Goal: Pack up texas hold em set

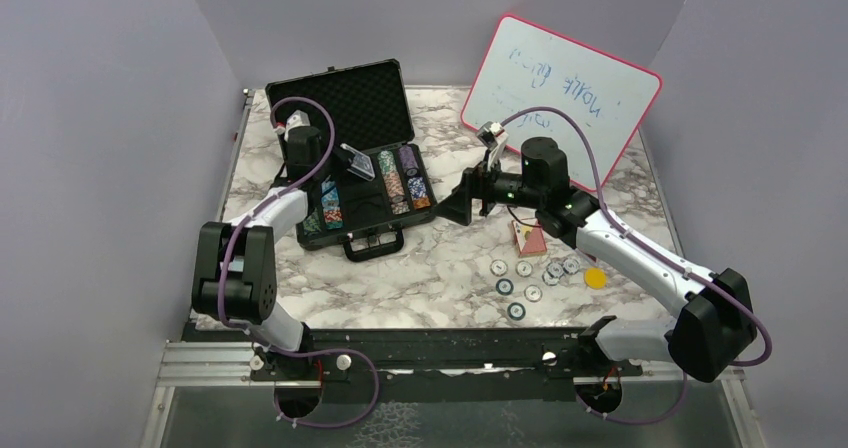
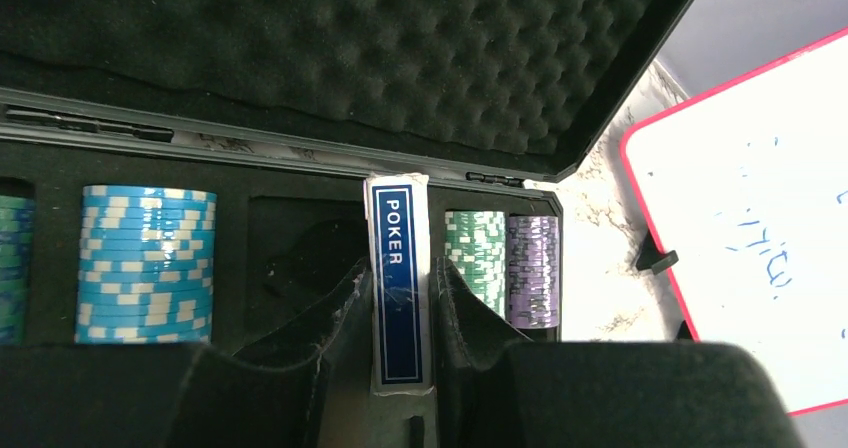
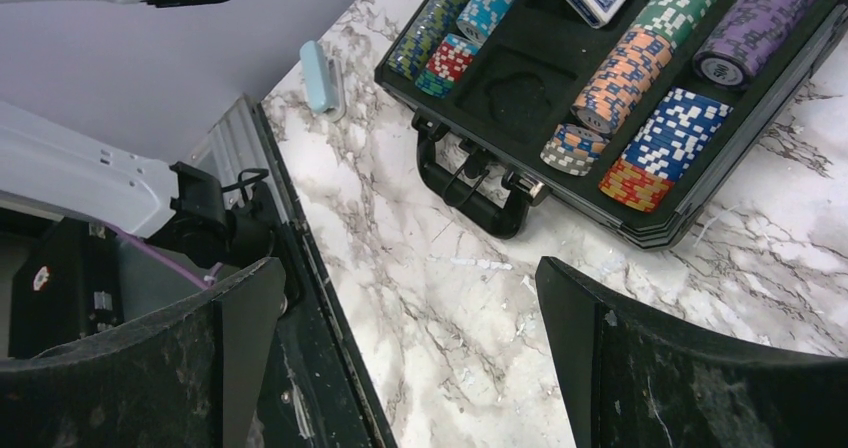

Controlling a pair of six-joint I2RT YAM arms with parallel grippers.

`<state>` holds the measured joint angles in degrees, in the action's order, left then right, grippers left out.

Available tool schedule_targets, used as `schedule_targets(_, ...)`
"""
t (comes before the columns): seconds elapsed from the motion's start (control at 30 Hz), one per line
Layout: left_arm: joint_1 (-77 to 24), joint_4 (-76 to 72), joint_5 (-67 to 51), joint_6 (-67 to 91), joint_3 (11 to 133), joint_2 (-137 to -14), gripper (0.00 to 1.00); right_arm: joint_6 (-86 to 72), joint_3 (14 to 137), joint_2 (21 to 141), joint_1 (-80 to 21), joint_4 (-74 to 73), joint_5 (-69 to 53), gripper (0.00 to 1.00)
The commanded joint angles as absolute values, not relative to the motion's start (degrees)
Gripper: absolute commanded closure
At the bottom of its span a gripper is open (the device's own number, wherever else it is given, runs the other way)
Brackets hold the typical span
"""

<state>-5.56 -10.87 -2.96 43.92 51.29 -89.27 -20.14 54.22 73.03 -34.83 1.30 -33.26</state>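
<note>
The left gripper (image 2: 400,273) pinches a card deck (image 2: 398,218) by its broad faces, with the "POKER" edge facing the wrist camera. The deck hangs over the open case (image 1: 300,230), just beside an empty recess (image 2: 300,258) in the foam, and is not yet seated. The right gripper (image 3: 405,278) holds nothing. Its fingers (image 3: 690,368) are spread wide above bare table (image 1: 420,278) near the case handle (image 3: 470,183).

Inside the case, chips (image 3: 640,53) already fill most of the rows. I count roughly seven stacks of uneven length, some clearly short. Packing looks about half done.

Left outside on the table, near the right arm:
- about eight loose chips (image 1: 505,286): five lie apart and three or so touch in a cluster
- one second deck (image 1: 527,236), red-backed and partly hidden under the arm
- one yellow button (image 1: 595,277)

That makes two decks in all, one in hand and one waiting. A small pale blue object (image 3: 320,76) stands beside the case's near corner; I cannot tell whether it is the blue button. No red-triangle button shows. The lid is up, so closing and latching remain. One whiteboard (image 1: 560,83) leans at the back, apart from the set.
</note>
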Motion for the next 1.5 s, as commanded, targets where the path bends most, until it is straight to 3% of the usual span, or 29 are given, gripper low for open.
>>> schedule_targets(0.0,-5.19,-17.68,-5.09,48.35,50.26,-92.14,1.00,-19.99,53.71,73.02,-35.17,3.20,-36.05,0.02)
schedule_targets(0.1,-5.19,-19.76,-5.69,50.56,48.83,-93.17,1.00,-20.61,54.22,74.34,-35.17,2.57,-37.58,0.02)
schedule_targets(0.2,-5.19,-19.83,-6.68,50.00,48.62,-93.56,0.94,-20.47,54.15,74.54,-35.16,2.07,-36.99,0.02)
schedule_targets(0.6,-4.82,0.34,-6.34,36.46,57.59,-95.07,0.42,-20.71,53.72,74.77,-35.20,1.50,-35.80,0.02)
schedule_targets(0.73,-4.76,6.21,-1.42,32.52,60.69,-93.78,0.34,-20.57,53.98,75.03,-35.16,1.65,-35.83,0.02)
schedule_targets(0.93,-4.85,9.98,2.92,28.62,63.16,-92.93,0.33,-20.68,54.14,75.91,-35.16,1.71,-35.77,0.02)
schedule_targets(1.23,-4.82,10.34,-0.55,28.27,64.41,-97.07,0.69,-20.42,53.88,76.20,-35.18,1.07,-33.44,0.03)
schedule_targets(1.47,-4.77,12.05,0.34,29.14,64.90,-100.98,0.77,-20.38,53.51,75.81,-35.21,-0.18,-30.45,0.03)
